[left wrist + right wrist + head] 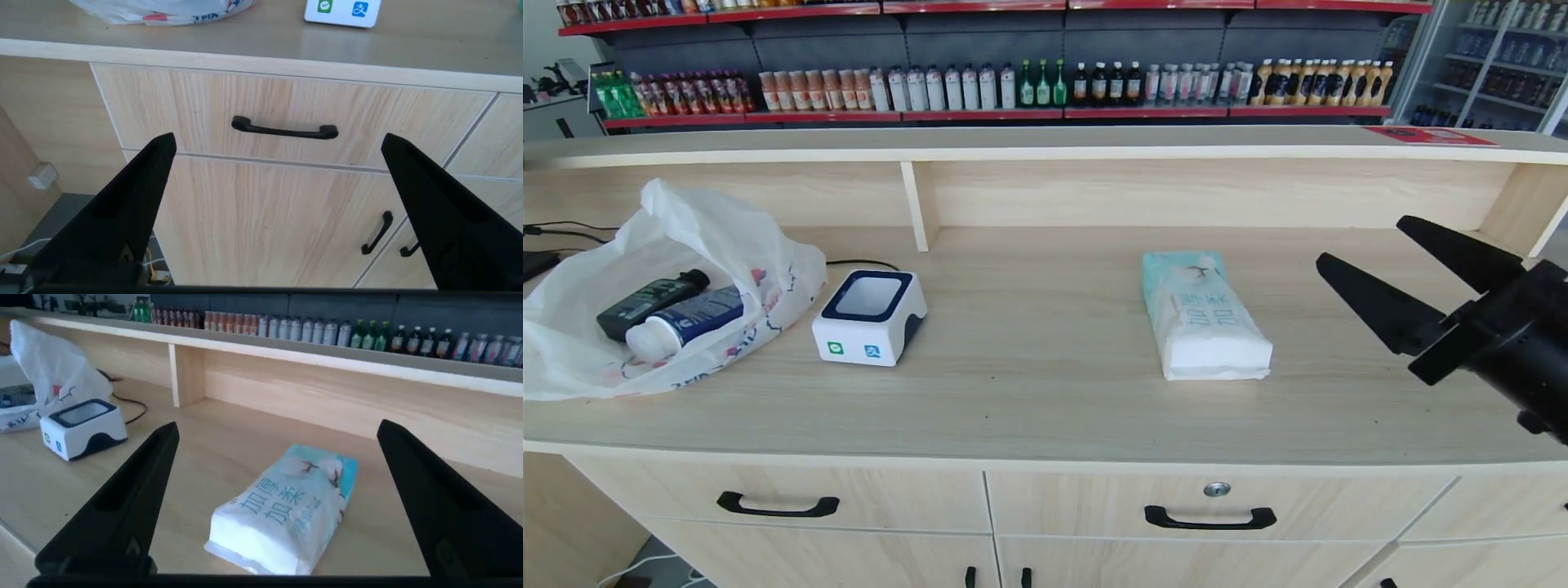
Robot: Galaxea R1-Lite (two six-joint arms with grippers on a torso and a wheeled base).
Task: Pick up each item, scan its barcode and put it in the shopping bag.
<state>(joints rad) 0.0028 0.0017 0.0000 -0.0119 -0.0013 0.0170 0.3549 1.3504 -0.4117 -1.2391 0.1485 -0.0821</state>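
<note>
**Now: tissue pack on counter, both grippers wide and empty**

Task item: soft tissue pack (1205,314), white with a teal far end, lies flat on the wooden counter (1045,408), right of centre, long axis running near to far. It carries a cotton-flower picture and large teal characters on its top face; print not transcribed.

Right gripper (1360,240): over the right part of the counter, right of the pack and apart from it, pointing left. Jaws spread wide, nothing between them.

Left gripper (278,139): below counter level, facing the drawer front and its black handle (284,129). Jaws spread wide, nothing held.

Surroundings:
- Scanner (870,317), a white box with a dark-rimmed window on top, stands left of centre, well apart from the pack. Two small square icons on its near face, one green, one blue. A black cable (862,263) runs from behind it.
- Shopping bag (768,278), thin white plastic with red and blue print, lies open at far left, just beside the scanner. Inside it: a dark bottle (649,300) and a white and blue bottle (686,320), lying side by side.
- Bare counter between pack and scanner.
- An upright wooden divider (919,204) stands behind the scanner under the raised ledge.
- Shop shelves of drink bottles (1013,86) stand behind the counter; labels too small to read.
</note>
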